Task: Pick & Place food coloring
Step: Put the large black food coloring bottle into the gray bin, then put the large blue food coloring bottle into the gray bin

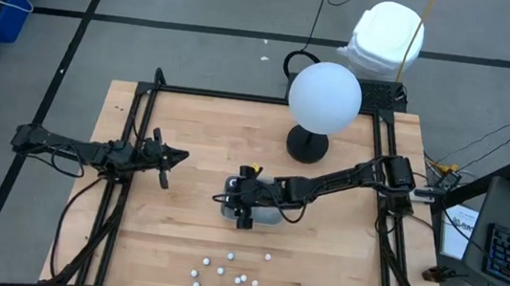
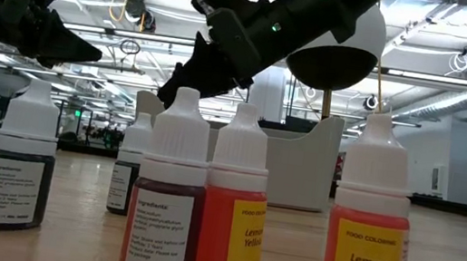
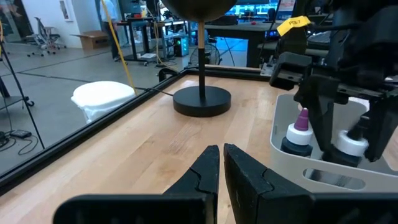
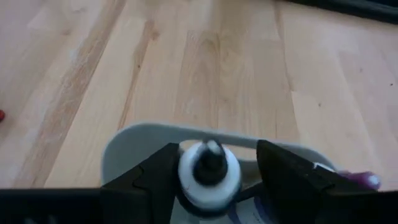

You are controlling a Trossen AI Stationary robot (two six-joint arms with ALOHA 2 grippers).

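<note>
**Right gripper over the tray, bottle between its fingers**

With its fingers spread either side of a white-capped bottle (image 4: 209, 169), the right gripper (image 1: 246, 203) sits over the tray (image 1: 271, 217); can't tell if the pads touch the cap. Another bottle (image 3: 299, 130), purple-tipped, stands in the tray just beside it. Remaining bottles (image 1: 225, 276) sit well apart from this gripper, near the table (image 1: 198, 137) edge. Lamp (image 1: 324, 98) stands beyond the tray. Left gripper (image 1: 171, 157) waits well off to the side, fingers (image 3: 202, 171) pressed together.

Right hand (image 1: 244, 221) spread; left hand (image 1: 183, 155) closed, raised.
</note>
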